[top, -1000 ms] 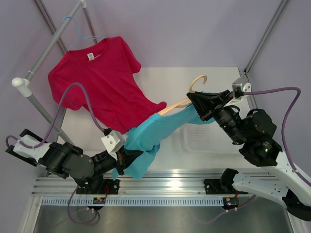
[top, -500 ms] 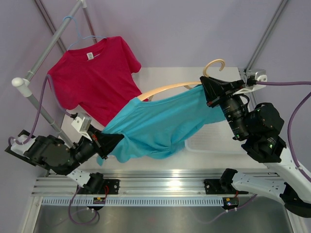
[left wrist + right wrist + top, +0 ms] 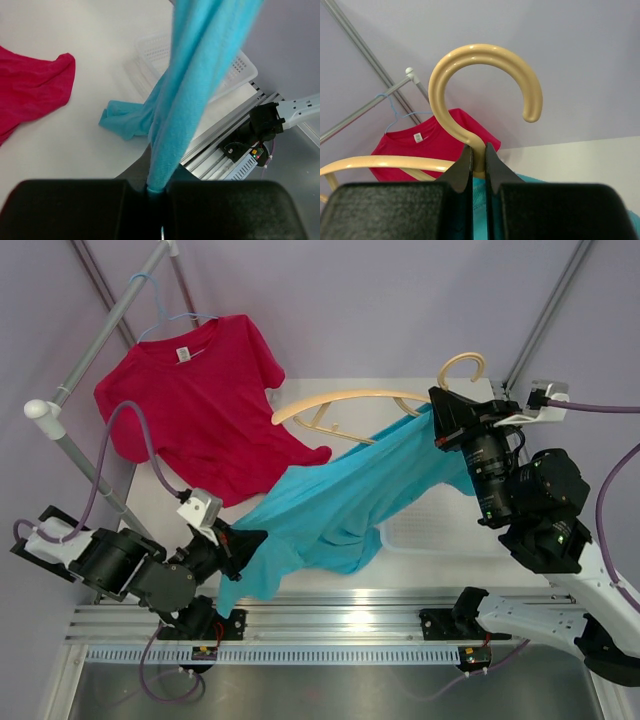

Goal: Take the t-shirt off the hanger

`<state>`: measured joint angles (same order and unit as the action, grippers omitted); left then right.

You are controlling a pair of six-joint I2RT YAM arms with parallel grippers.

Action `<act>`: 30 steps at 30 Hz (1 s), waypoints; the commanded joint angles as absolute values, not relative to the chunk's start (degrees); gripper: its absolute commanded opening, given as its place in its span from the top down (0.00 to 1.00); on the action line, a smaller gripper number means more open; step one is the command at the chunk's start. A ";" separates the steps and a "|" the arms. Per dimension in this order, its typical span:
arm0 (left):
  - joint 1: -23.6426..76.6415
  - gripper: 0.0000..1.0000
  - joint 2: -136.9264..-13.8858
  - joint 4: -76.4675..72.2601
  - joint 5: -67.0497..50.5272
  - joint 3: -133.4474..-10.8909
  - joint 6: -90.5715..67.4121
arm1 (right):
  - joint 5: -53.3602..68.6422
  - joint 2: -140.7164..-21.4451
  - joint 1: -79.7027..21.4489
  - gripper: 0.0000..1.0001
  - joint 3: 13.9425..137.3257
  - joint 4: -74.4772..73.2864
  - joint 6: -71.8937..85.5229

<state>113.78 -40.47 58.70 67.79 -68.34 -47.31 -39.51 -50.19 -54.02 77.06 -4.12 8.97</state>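
Loosely stretched teal t-shirt, smooth curved cream hanger.

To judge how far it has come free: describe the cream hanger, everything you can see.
The hanger is cream, smooth and plastic-looking, with a thick, round, open hook and a curved shoulder bar. The right tool is shut on the hook's neck, holding it up over the table's far side. The arm pointing away from that tool is bare. The other is hidden under the blue shirt, which the left tool grips at its low end.
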 commanded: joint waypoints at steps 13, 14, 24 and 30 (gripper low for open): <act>114.17 1.00 -37.79 57.31 78.12 -66.10 -50.00 | -35.25 -51.15 -53.52 1.00 81.83 2.55 15.00; 114.17 1.00 -38.31 57.30 78.74 -65.66 -50.88 | -33.42 -51.41 -53.53 1.00 81.13 3.94 16.51; 114.17 1.00 -47.53 55.64 79.89 -63.45 -52.83 | -21.27 -53.09 -53.52 1.00 83.31 8.70 34.87; 113.91 1.00 -53.43 53.44 80.94 -66.17 -50.10 | -19.69 -52.91 -53.53 1.00 84.55 8.09 37.61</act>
